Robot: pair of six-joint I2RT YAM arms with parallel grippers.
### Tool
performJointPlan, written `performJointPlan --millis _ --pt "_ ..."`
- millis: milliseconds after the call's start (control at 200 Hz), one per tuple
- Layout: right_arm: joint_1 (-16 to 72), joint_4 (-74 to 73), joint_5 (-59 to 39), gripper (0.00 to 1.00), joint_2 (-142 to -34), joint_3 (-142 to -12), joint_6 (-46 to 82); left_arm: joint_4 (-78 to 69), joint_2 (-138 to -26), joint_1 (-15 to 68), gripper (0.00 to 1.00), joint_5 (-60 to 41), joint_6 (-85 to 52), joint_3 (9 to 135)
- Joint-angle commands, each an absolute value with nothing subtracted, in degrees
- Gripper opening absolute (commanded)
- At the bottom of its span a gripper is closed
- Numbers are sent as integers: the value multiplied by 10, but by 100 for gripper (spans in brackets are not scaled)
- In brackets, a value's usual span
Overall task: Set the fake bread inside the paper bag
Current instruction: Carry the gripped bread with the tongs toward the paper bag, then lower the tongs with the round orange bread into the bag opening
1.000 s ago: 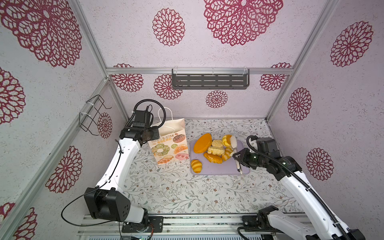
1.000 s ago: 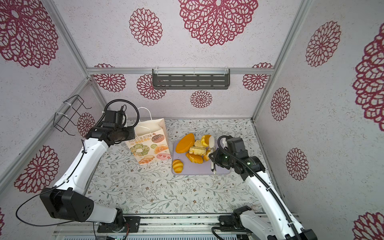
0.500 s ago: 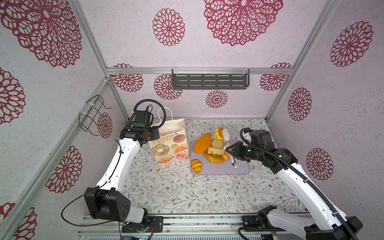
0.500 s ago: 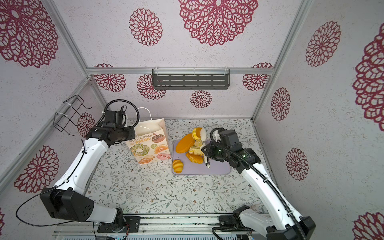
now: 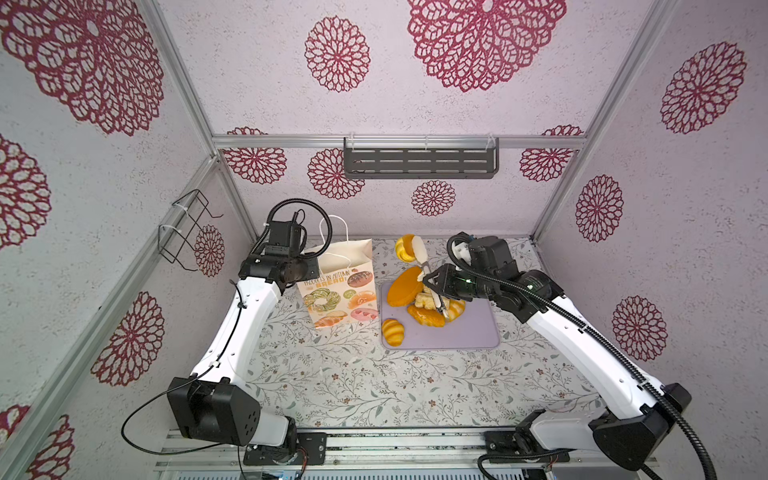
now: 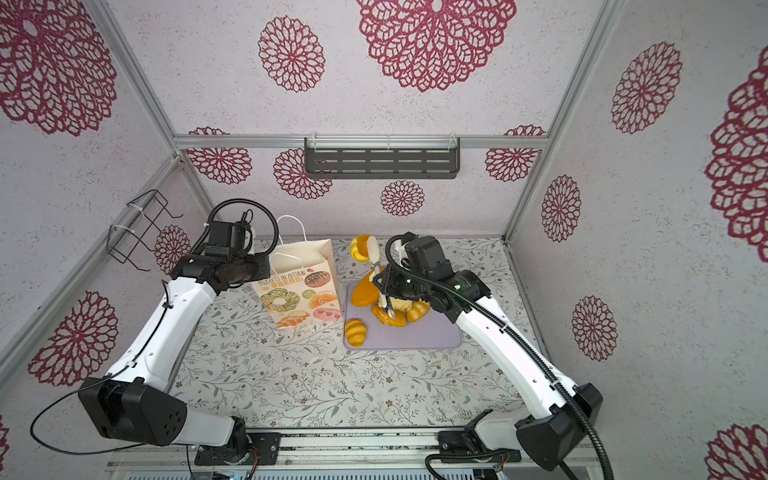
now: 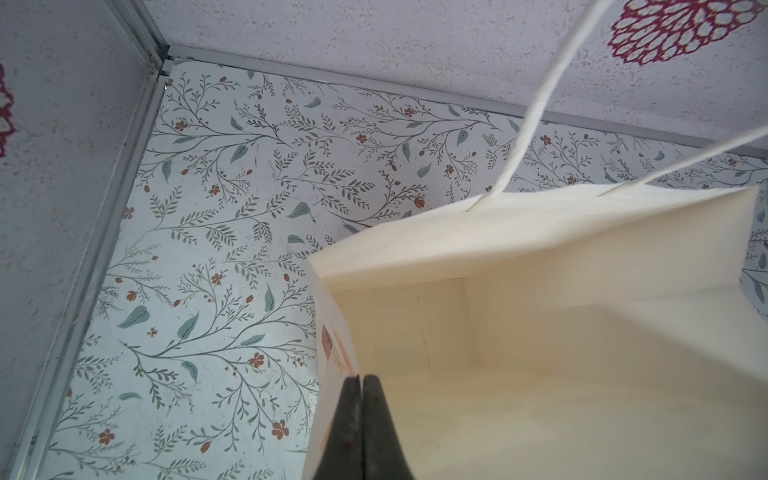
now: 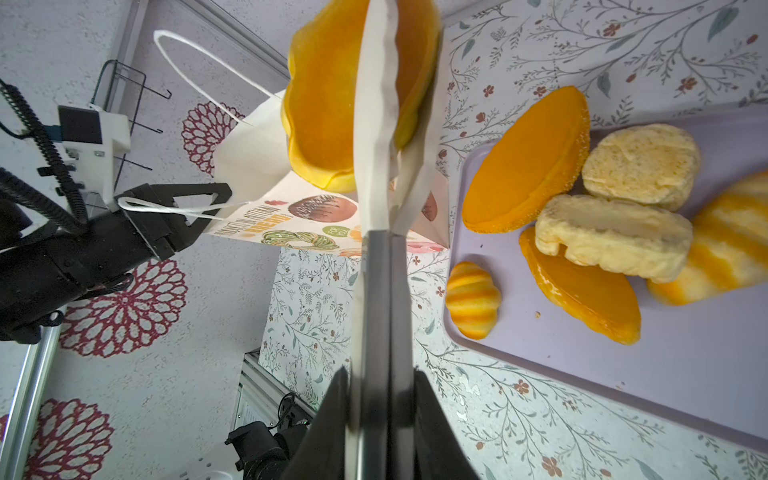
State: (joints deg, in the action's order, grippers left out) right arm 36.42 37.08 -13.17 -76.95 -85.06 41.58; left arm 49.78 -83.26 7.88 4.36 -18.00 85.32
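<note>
Your right gripper (image 8: 382, 415) clamps tongs (image 8: 376, 291), which grip one orange bun (image 8: 328, 104) beyond its fingertips. Left gripper (image 7: 361, 419), fingers together, apparently pinches the paper bag (image 7: 540, 332) rim. Bag empty; remaining fake bread (image 8: 611, 237) on tray (image 8: 623, 374).

Left wrist view: the paper bag (image 7: 540, 332) has its mouth gaping wide and the inside clear, so there's room to come in from above. Catches: its cord handles (image 7: 536, 108) stick up over the far rim, and the left gripper (image 7: 360, 382) is clamped on the near rim at bottom centre. Both top views: bare floral tabletop (image 5: 353, 386) across the lower middle. Centre right, the lilac tray (image 5: 457, 336) sits just beside the bag, with loaves (image 5: 401, 286) piled on its upper half. The tongs (image 5: 424, 259) hang a bun (image 5: 403, 248) just right of the bag's top.
</note>
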Motion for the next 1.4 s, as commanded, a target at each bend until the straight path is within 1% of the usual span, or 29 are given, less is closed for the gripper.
performJointPlan --millis 0,470,841,1396 --pt "376 337 -116 0 -773 -896 394 493 -819 83 0 41 -171 845" --pt "438 300 -104 0 -842 -966 389 491 -819 83 0 44 -171 843" --pt "486 306 -91 0 -888 -1018 374 491 -819 85 0 44 -171 842" --pt "526 299 -90 0 -925 -1038 374 490 -820 87 0 43 -171 841"
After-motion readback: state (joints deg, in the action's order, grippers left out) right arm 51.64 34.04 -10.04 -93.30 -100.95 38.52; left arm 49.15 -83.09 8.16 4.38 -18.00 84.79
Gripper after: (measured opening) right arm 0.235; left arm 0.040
